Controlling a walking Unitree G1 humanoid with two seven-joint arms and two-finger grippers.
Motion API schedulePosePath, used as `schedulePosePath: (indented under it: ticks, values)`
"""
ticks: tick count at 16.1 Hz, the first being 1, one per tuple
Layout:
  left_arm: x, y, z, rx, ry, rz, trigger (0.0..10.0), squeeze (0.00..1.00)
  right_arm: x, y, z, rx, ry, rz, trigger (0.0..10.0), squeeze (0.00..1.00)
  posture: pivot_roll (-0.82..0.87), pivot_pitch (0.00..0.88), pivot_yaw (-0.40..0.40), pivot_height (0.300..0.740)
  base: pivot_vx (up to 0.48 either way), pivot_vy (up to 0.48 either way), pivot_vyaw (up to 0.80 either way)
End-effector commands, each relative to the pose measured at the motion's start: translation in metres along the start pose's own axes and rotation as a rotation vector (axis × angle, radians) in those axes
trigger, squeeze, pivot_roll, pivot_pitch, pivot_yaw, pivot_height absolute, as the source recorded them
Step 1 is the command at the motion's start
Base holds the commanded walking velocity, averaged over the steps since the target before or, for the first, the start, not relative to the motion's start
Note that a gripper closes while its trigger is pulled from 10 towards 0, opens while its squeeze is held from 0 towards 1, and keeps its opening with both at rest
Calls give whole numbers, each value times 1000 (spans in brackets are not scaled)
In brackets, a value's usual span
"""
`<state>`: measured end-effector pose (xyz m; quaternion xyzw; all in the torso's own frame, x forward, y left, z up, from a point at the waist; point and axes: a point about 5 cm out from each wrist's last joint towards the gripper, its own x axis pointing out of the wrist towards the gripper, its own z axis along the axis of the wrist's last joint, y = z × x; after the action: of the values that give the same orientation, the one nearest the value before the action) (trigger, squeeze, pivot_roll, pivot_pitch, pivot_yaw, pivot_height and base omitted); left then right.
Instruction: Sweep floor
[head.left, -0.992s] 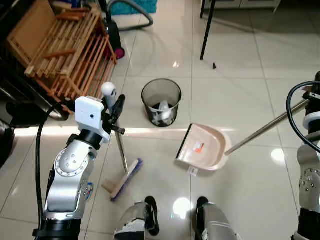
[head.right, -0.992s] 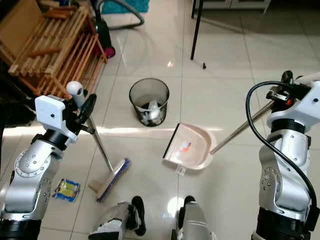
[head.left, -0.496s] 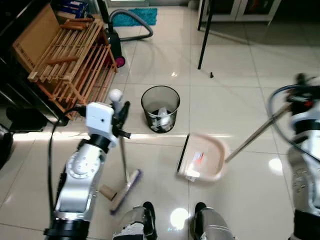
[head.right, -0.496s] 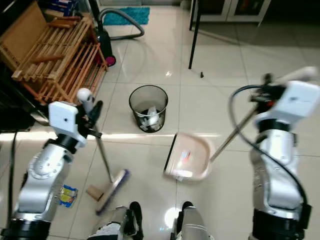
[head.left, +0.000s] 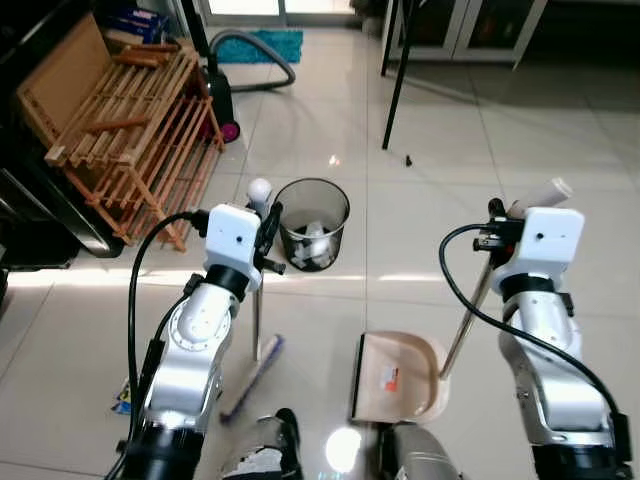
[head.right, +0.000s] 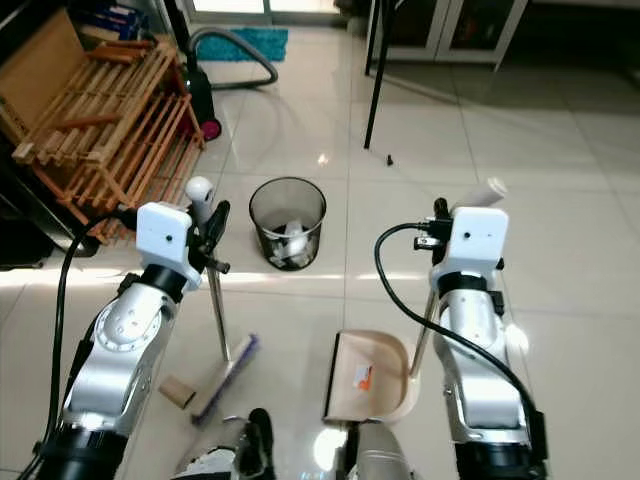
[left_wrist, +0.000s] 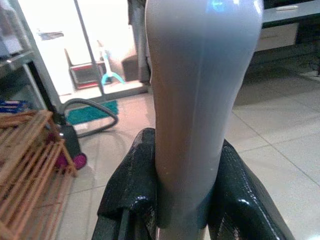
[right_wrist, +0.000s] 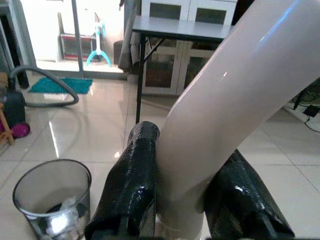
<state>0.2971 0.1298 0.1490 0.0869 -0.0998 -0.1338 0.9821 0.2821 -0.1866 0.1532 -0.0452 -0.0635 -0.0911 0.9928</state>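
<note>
The broom (head.left: 254, 330) is held near the top of its grey handle by the left pincer (left_wrist: 172, 200), the two black fingers (left_wrist: 131, 185) pressed tight against either side of the shaft. The handle is stood almost upright, and the purple-bristled head (head.left: 251, 372) is rested on the tiled floor (head.left: 440, 190) just ahead of the robot's left foot. Over on the right, the dustpan (head.left: 396, 377) is gripped by its long pale handle (right_wrist: 235, 100), with the right pincer (right_wrist: 182, 200) clamped firmly around the upper end, a finger seen on each side. The beige pan itself is laid flat on the floor just in front of the right foot, its dark lip turned toward the broom, and a small orange label is seen inside it. A round mesh wastebasket (head.left: 312, 222) is stood on the tiles just beyond the two tools, between them, with crumpled white scraps lying in it. A slatted wooden rack (head.left: 130, 120) is leaned at the far left, a vacuum cleaner with its hose (head.left: 250, 50) is parked behind it, and a dark table leg (head.left: 396, 75) is planted further back. A small colourful wrapper (head.left: 120, 397) is spotted on the floor beside the left arm.
</note>
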Motion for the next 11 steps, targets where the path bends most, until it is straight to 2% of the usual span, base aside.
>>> schedulePosePath:
  ticks: [1,9,11]
  values:
    - [1,3,4,14,-27,18,10000,0,1,2,6,3,-44,-1,10000,0,-14,180,57,740,0,-307,0]
    - [2,2,-1,24,-21,25,10000,0,0,10,0,5,-45,0,10000,0,-20,198,61,740,0,-300,0]
    - [3,5,-2,11,-13,64,10000,0,0,9,-8,-12,-2,-14,10000,0,-18,197,58,740,0,0,0]
